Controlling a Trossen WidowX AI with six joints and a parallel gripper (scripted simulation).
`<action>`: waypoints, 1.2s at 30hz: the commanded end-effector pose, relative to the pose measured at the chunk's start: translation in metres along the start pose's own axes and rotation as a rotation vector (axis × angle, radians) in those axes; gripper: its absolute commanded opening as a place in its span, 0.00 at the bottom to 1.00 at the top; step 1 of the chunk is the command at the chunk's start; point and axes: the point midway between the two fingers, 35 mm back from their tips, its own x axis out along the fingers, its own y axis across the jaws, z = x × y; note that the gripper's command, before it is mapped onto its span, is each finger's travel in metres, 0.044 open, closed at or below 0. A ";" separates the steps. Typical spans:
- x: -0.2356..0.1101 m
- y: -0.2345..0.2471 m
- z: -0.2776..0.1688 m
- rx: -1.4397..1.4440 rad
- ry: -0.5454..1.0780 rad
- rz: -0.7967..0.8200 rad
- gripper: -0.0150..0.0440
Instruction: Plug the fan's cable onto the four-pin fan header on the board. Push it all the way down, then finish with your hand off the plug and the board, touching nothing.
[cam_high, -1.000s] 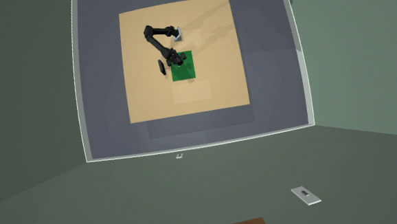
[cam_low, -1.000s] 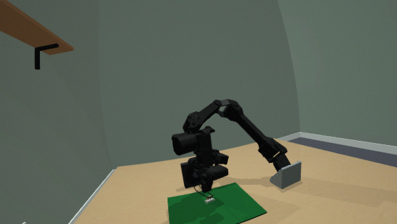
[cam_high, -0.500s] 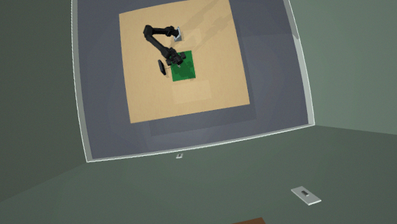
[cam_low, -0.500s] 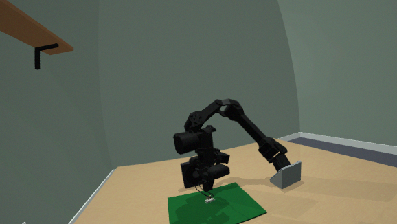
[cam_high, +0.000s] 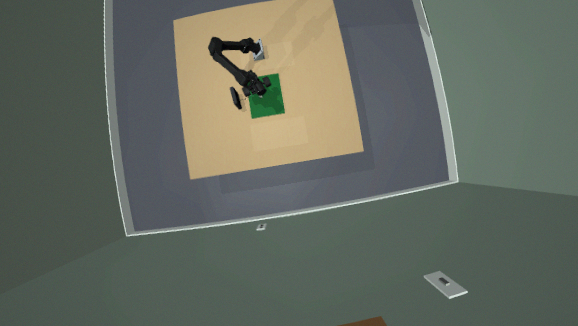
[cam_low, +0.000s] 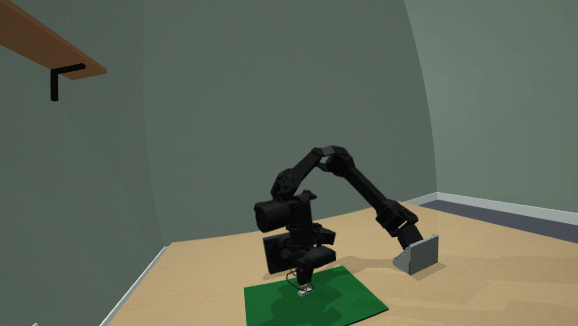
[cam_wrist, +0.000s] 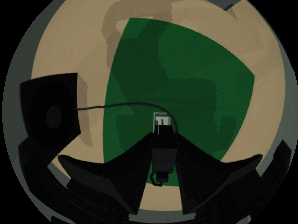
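The green board (cam_high: 270, 104) (cam_low: 350, 301) (cam_wrist: 195, 60) lies flat on the table. A small whitish header (cam_low: 305, 290) (cam_wrist: 161, 120) stands on it; in the wrist view the plug's dark front end overlaps its near part. My gripper (cam_low: 304, 281) (cam_wrist: 163, 136) points down over the board, shut on the dark plug (cam_wrist: 164, 160). The black cable (cam_wrist: 135, 104) arcs from the plug to the fan (cam_high: 236, 98) (cam_low: 272, 254) (cam_wrist: 50, 115). The plug is low, at or just above the header. The fingers hide the joint, so I cannot tell whether it is seated.
The fan stands upright beside the board on the wooden table (cam_high: 220, 150) (cam_low: 200, 265). The arm's grey base bracket (cam_high: 259, 51) (cam_low: 424, 256) stands beyond the board. A wall shelf (cam_low: 50, 42) is far above.
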 end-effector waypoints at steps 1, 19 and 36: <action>0.004 0.000 0.001 -0.006 -0.003 0.004 0.25; 0.004 0.001 -0.001 0.000 -0.003 0.004 0.25; 0.006 0.001 -0.001 0.001 -0.003 0.004 0.25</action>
